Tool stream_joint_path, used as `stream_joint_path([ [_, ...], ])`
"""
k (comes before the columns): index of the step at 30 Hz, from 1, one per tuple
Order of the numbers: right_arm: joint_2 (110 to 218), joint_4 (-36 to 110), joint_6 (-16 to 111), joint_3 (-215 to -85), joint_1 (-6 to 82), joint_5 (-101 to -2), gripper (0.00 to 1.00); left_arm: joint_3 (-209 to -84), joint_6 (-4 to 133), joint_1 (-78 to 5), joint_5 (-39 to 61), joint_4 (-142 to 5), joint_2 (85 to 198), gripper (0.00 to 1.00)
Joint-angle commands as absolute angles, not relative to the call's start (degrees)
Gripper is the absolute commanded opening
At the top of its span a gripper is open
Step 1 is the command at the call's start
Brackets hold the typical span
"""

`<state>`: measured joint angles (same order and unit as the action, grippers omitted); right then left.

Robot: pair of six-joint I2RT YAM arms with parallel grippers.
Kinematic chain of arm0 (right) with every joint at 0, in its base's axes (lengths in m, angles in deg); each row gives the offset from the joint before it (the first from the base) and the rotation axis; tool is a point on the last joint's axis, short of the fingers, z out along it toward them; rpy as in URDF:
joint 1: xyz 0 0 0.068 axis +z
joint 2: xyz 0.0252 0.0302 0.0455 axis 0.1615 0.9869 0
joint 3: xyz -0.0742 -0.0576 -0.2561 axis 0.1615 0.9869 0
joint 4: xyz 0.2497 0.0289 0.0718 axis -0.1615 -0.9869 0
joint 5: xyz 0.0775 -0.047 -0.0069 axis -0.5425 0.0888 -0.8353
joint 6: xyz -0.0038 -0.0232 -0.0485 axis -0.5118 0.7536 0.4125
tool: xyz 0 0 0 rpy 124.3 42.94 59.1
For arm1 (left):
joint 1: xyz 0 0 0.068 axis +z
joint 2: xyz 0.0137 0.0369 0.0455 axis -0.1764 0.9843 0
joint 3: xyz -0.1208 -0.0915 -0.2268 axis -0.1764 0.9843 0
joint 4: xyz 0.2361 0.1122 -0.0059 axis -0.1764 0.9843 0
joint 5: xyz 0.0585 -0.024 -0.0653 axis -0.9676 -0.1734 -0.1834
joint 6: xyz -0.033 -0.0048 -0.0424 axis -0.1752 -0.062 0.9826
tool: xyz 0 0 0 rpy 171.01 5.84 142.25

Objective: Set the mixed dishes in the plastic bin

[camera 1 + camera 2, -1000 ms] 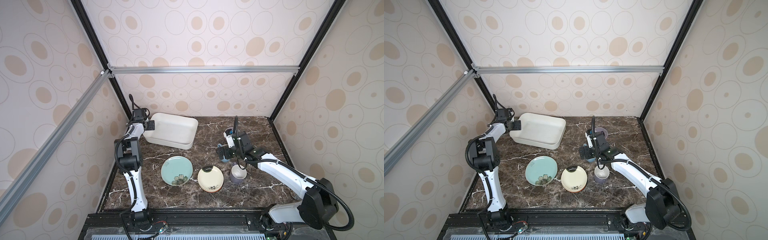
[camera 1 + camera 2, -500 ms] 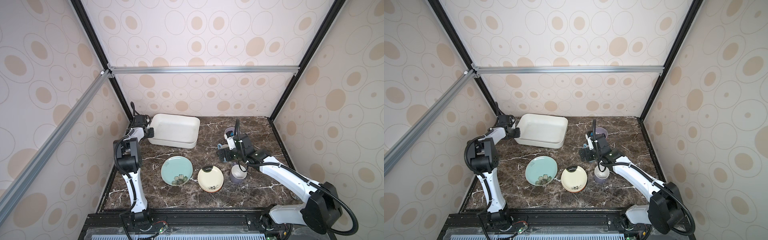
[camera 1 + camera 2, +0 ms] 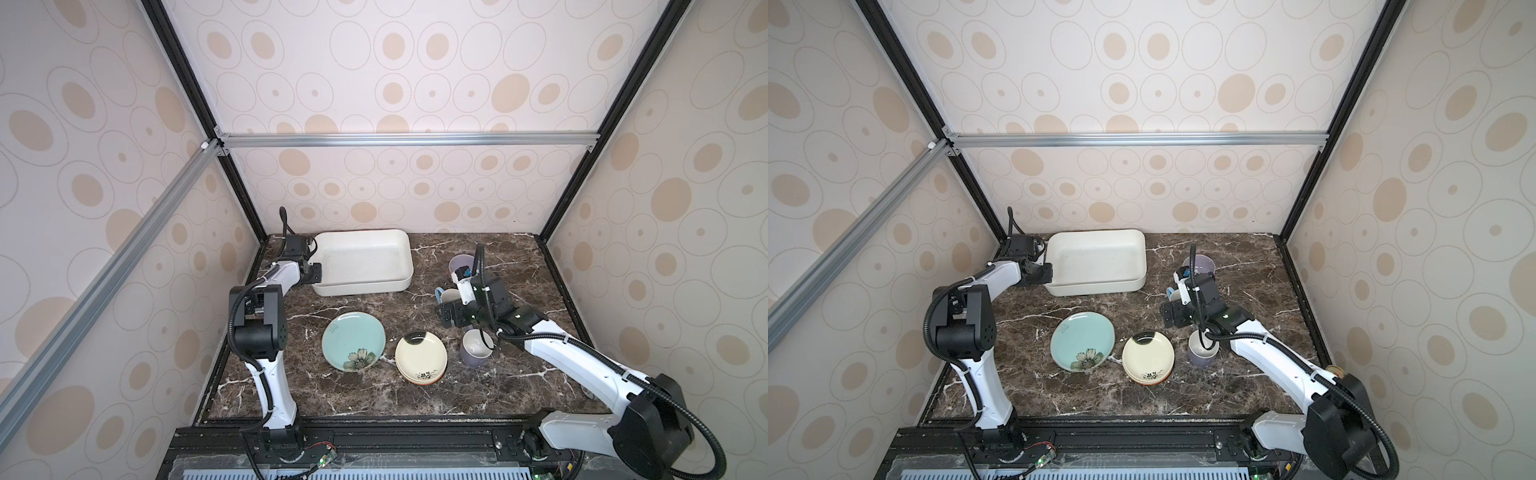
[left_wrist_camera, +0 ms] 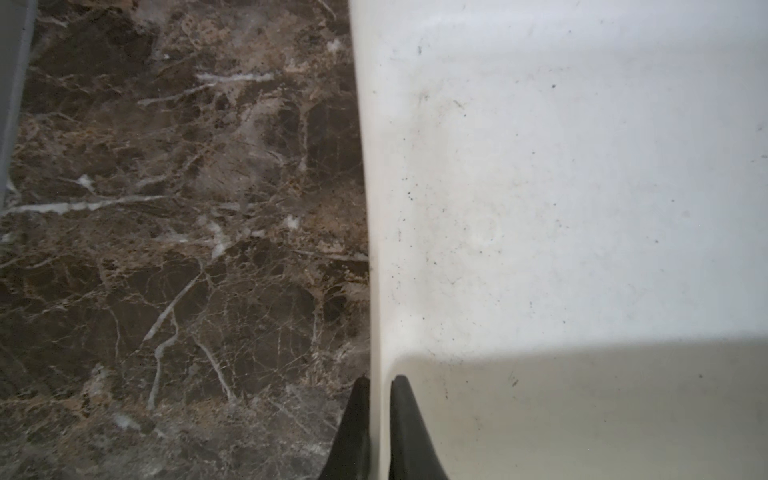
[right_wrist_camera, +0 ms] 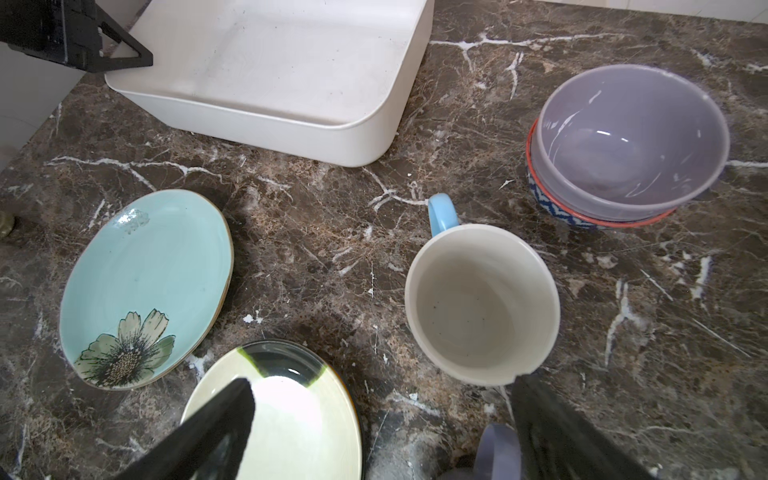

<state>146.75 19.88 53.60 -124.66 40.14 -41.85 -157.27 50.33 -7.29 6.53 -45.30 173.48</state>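
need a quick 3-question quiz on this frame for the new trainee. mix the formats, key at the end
1. True or false: the plastic bin already holds at least one dish.
2. Multiple choice: what is the left gripper shut on? A) the side wall of the plastic bin B) a fork C) nothing at all
3. Fill in the blank: the lavender bowl sits nested inside the ___ bowl.

Key:
1. False. The bin is empty.
2. A. One finger is inside the wall and one is outside.
3. red-patterned. The red-patterned bowl shows beneath the lavender one.
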Motion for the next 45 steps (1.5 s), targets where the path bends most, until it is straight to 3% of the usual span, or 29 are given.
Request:
stream_joint_path([
  [1,144.5,19.9,53.3,-123.2,40.5,-42.1,1.00,-156.3,47.3,-7.5,5.8,-42.8,171.1,0.08],
  [23,143.7,19.7,52.4,-121.9,40.5,-41.9,1.00,-155.1,46.4,-8.8,8.9,-41.7,169.9,0.12],
  [24,143.6,19.6,52.4,-121.9,40.5,-41.8,1.00,-155.2,46.4,-9.0,8.6,-41.5,169.9,0.15],
  [26,143.4,19.5,52.5,-121.8,40.5,-41.4,1.00,-155.4,46.4,-9.2,7.9,-40.9,169.7,0.33],
  [29,143.0,19.5,52.5,-121.9,40.5,-41.4,1.00,-155.1,47.1,-9.3,6.2,-41.1,167.4,0.53],
  [33,142.8,19.2,52.5,-122.1,40.5,-41.6,1.00,-154.7,49.0,-9.3,2.2,-41.2,161.8,0.66],
  [39,143.2,18.4,51.8,-122.5,40.5,-42.4,1.00,-152.1,57.0,-9.4,3.4,-38.5,151.7,0.64],
  [45,144.1,17.6,51.1,-124.0,41.0,-45.3,1.00,-137.6,67.2,-14.4,6.4,-38.4,139.7,0.64],
])
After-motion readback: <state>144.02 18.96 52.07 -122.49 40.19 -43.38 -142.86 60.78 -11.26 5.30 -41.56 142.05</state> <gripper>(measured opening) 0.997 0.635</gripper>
